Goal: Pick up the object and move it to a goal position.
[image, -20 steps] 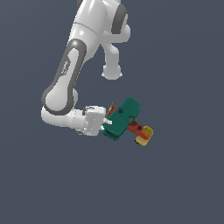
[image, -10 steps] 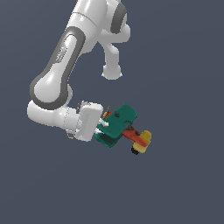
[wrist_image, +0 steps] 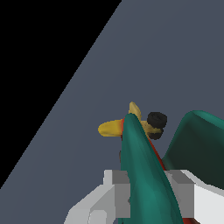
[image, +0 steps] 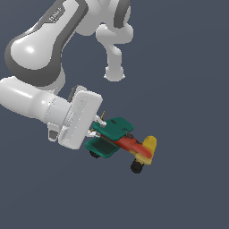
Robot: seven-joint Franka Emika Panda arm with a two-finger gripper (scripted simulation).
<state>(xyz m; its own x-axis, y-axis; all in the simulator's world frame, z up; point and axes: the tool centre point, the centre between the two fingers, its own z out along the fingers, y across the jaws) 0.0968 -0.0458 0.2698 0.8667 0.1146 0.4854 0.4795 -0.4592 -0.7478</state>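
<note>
1. The white jointed robot arm [image: 42, 58] reaches in from the top of the exterior view, bends sharply at a grey-banded elbow, and turns its wrist toward the exterior view's right. Its flat white hand plate faces the toy.
2. The end effector [image: 101, 125] is clenched on the small toy aeroplane with teal-green wings, red body and yellow tail [image: 120, 142]. In the wrist view the two pale grey fingers [wrist_image: 114, 186] sit on either side of a teal wing edge, pressed against it.
3. The aeroplane [wrist_image: 144, 162] hangs at the fingertips against the plain dark blue-grey desk [image: 188, 89]. Its tail points to the exterior view's lower right. Two teal wings are stacked one over the other, the red body runs between them toward the yellow tail, and small black wheels show under the nose and near the tail.
4. Compared with half a second ago, the arm's wrist sits farther left and slightly higher in the exterior view, the toy sits lower and slightly farther left, and the grip on the wing is unchanged.
</note>
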